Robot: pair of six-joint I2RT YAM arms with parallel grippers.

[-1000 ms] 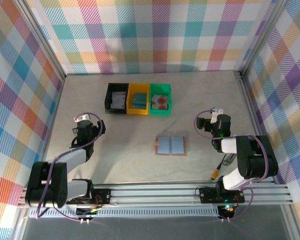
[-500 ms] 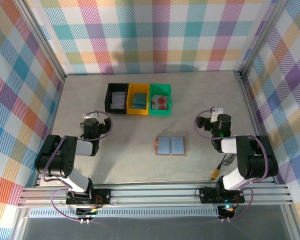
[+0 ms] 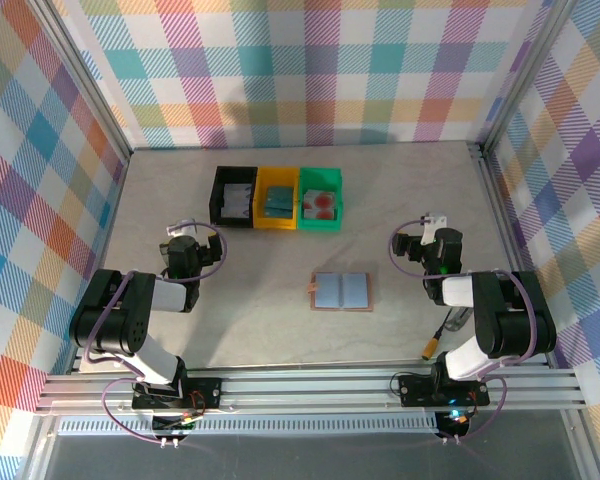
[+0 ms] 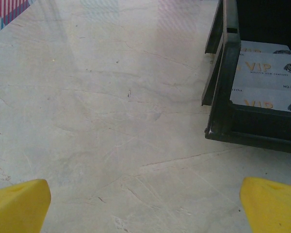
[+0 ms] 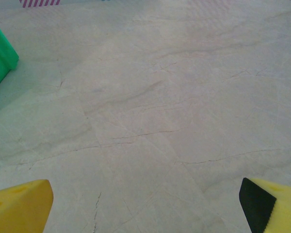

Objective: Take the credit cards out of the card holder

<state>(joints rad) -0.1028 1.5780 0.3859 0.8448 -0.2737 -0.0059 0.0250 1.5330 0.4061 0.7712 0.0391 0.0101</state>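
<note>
Left claw (image 4: 145, 206) and right claw (image 5: 145, 206) both gape wide, empty

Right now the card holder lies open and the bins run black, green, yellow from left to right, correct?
No: the top external view shows the black bin, then the yellow bin, then the green bin. The card holder does lie open.

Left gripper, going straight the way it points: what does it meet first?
Likely only bare table; the black bin sits just right of the line of the left gripper, though depth is unclear.
</note>
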